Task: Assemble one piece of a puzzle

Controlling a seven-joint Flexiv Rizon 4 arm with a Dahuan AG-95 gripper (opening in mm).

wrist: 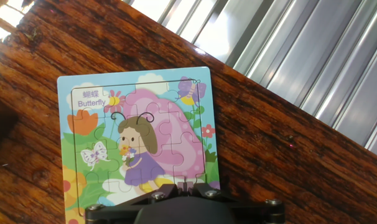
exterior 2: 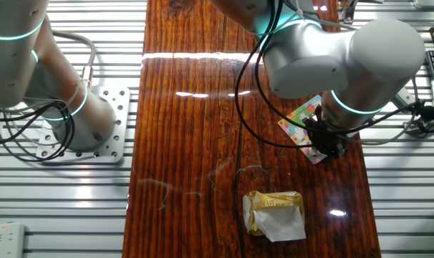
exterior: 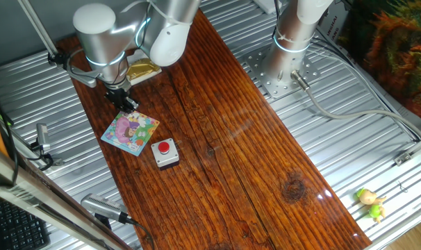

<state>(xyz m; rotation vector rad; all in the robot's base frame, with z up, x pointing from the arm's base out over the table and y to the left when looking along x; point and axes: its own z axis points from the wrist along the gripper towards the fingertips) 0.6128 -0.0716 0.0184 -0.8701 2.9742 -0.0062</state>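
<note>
The flat, glossy square puzzle (wrist: pixel 137 146) lies on the grainy wooden worktop (wrist: pixel 263 149) just beneath the jaws, whose opening cannot be told.

- The arm (exterior: pixel 99 35) reaches in over the table, with the wrist bent so it's pointing pretty much straight down.
- The gripper (exterior: pixel 127 104) hangs low at the end of it, fingers pointing down.
- In the hand view only the dark gripper body shows along the bottom edge.
- The jaws look close together, but I honestly can't tell whether they're closed.
</note>
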